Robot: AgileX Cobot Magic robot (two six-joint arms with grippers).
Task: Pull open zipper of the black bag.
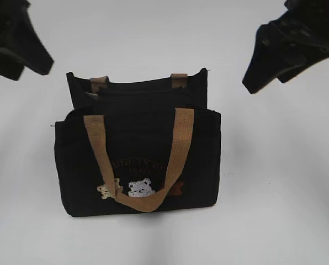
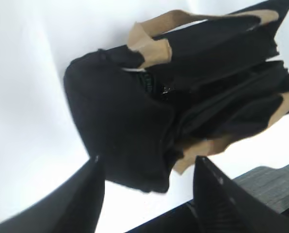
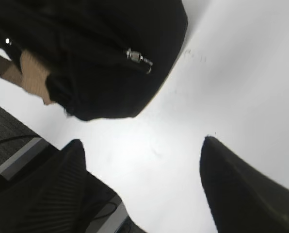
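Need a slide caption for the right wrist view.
Open right gripper above the white table, clear of the bag and its silver pull.

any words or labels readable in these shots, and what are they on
Gold lettering on the front of the black bag: two arched lines above the embroidered bears, too blurred and partly covered by the tan handle to read.
Left wrist view: no text visible.
Right wrist view: no text visible; the silver zipper pull shows no legible marking.

A lab-like test bench: bare white tabletop (image 1: 297, 182), nothing homely around.
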